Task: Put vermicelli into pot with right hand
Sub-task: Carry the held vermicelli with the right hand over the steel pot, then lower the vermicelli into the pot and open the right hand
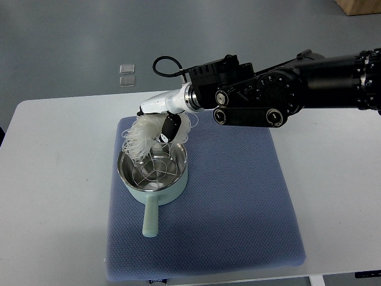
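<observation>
A white worktop [53, 179] with rounded corners fills most of the view, its surface smooth and evenly lit, with no hard shadows on it. A blue-grey quilted mat [238, 202] lies across its middle and reaches to the near edge. Beyond the far edge the floor [71, 42] is a plain grey-blue, dull and uniform, lit softly from above. On that floor, just past the worktop's far edge, sit two small pale squares [126, 75], one just behind the other; what they are cannot be told. In the top right corner a bit of a brown cardboard box [360, 6] shows, cut off by the frame.
</observation>
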Robot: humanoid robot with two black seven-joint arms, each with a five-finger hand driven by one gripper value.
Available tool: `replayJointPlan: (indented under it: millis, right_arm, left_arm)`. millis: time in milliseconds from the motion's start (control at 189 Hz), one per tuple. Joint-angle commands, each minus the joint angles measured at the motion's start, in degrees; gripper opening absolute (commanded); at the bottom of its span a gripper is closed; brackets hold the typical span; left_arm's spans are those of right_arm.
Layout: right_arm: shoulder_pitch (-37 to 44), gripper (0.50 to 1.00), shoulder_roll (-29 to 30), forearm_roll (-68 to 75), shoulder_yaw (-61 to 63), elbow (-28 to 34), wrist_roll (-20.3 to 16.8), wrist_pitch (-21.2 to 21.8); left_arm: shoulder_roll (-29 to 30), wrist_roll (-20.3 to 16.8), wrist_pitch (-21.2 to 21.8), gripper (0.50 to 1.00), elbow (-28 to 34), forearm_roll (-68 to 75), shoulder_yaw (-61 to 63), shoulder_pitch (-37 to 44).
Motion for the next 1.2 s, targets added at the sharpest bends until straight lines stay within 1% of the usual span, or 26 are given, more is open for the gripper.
replayJointPlan:
  millis: [0, 439, 444, 450, 455, 460, 466, 471, 476, 481, 487, 492, 497, 524, 529, 534, 540, 545, 561, 646, 704, 783, 820, 937, 1164, 1196]
  right_arm:
    - [-0.9, 0.500, 0.0, 0.3, 0.4, 0.0, 0.0, -0.4]
    - [-3.7, 0.500, 0.0, 0.8, 2.1, 0.0, 0.2, -1.7]
    - [-3.8, 0.525, 0.0, 0.8, 2.1, 0.0, 0.2, -1.7]
    - [-3.8, 0.525, 0.0, 0.8, 2.1, 0.0, 0.2, -1.7]
    - [-3.9, 0.555, 0.0, 0.8, 2.1, 0.0, 0.2, -1.7]
    - [-3.9, 0.556, 0.0, 0.8, 2.1, 0.0, 0.2, -1.7]
    - [-4.0, 0.590, 0.0, 0.8, 2.1, 0.0, 0.2, -1.7]
    - [-4.0, 0.590, 0.0, 0.8, 2.1, 0.0, 0.2, -1.7]
    - [-4.2, 0.617, 0.0, 0.9, 2.2, 0.0, 0.2, -1.7]
    - [-4.2, 0.617, 0.0, 0.9, 2.2, 0.0, 0.2, -1.7]
    - [-4.3, 0.643, 0.0, 0.9, 2.2, 0.0, 0.2, -1.7]
    - [-4.3, 0.643, 0.0, 0.9, 2.2, 0.0, 0.2, -1.7]
    - [-4.4, 0.668, 0.0, 0.9, 2.2, 0.0, 0.3, -1.7]
    - [-4.5, 0.709, 0.0, 1.0, 2.2, 0.0, 0.3, -1.7]
    - [-4.6, 0.731, 0.0, 1.0, 2.3, 0.0, 0.3, -1.7]
    - [-4.6, 0.731, 0.0, 1.0, 2.3, 0.0, 0.3, -1.7]
    - [-4.6, 0.756, 0.0, 1.1, 2.3, 0.0, 0.3, -1.7]
    - [-4.6, 0.756, 0.0, 1.1, 2.3, 0.0, 0.3, -1.7]
    - [-4.7, 0.790, 0.0, 1.2, 2.5, 0.0, 0.3, -1.7]
    - [-5.4, 0.846, 0.0, 1.7, 2.5, 0.0, 0.2, -1.6]
    - [-5.9, 0.903, 0.0, 1.8, 2.6, 0.0, 0.2, -1.6]
    - [-5.9, 0.905, 0.0, 1.8, 2.6, 0.0, 0.2, -1.5]
    - [-5.9, 0.919, 0.0, 1.8, 3.0, 0.0, 0.2, -1.5]
    - [-5.3, 0.919, 0.0, 1.8, 5.3, 0.0, 0.2, -1.1]
    - [-5.9, 0.919, 0.0, 2.1, 15.0, 0.0, 0.3, -0.9]
    - [-6.5, 0.919, -2.0, 2.5, 17.2, 0.0, 0.3, -1.0]
  left_arm:
    - [0.0, 0.1, 0.0, 1.000, 0.1, 0.0, 0.0, 0.0]
    - [0.0, 0.0, -0.1, 1.000, 0.1, 0.0, 0.0, 0.0]
    - [0.0, 0.0, -0.1, 1.000, 0.1, 0.0, 0.0, 0.0]
    - [0.0, 0.0, -0.1, 1.000, 0.1, 0.0, 0.0, 0.0]
    - [0.0, 0.0, 0.0, 1.000, 0.1, 0.0, 0.0, 0.0]
    - [0.0, 0.0, 0.0, 1.000, 0.1, 0.0, 0.0, 0.0]
    - [0.0, 0.0, 0.0, 1.000, 0.1, 0.0, 0.0, 0.0]
    - [0.0, 0.0, 0.0, 1.000, 0.1, 0.0, 0.0, 0.0]
    - [0.0, 0.1, 0.0, 1.000, 0.2, 0.0, 0.0, 0.0]
    - [0.0, 0.1, 0.0, 1.000, 0.2, 0.0, 0.0, 0.0]
    - [0.0, 0.1, 0.0, 1.000, 0.2, 0.0, 0.0, 0.0]
    - [0.0, 0.1, 0.0, 1.000, 0.2, 0.0, 0.0, 0.0]
    - [0.0, 0.0, 0.0, 1.000, 0.2, 0.0, 0.0, 0.0]
    - [0.0, 0.0, 0.0, 1.000, 0.2, 0.0, 0.0, 0.0]
    - [0.0, 0.0, 0.0, 1.000, 0.2, 0.0, 0.0, 0.0]
    - [0.0, 0.0, 0.0, 1.000, 0.2, 0.0, 0.0, 0.0]
    - [0.0, 0.0, 0.0, 1.000, 0.2, 0.0, 0.0, 0.0]
    - [0.0, 0.0, 0.0, 1.000, 0.2, 0.0, 0.0, 0.0]
    - [0.0, 0.1, 0.0, 1.000, 0.2, 0.0, 0.0, 0.0]
    - [0.0, 0.0, 0.0, 1.000, 0.3, 0.0, 0.0, 0.0]
    - [0.0, 0.0, 0.0, 1.000, 0.3, 0.0, 0.0, 0.0]
    - [0.0, 0.0, 0.0, 1.000, 0.2, 0.0, 0.0, 0.0]
    - [0.0, 0.0, 0.0, 1.000, 0.2, 0.0, 0.0, 0.0]
    - [0.0, 0.0, 0.0, 1.000, 0.3, 0.0, 0.0, 0.0]
    - [0.0, 0.0, 0.0, 1.000, 0.5, 0.0, 0.0, 0.1]
    - [0.0, 0.0, 0.0, 1.000, 0.5, 0.0, 0.0, 0.1]
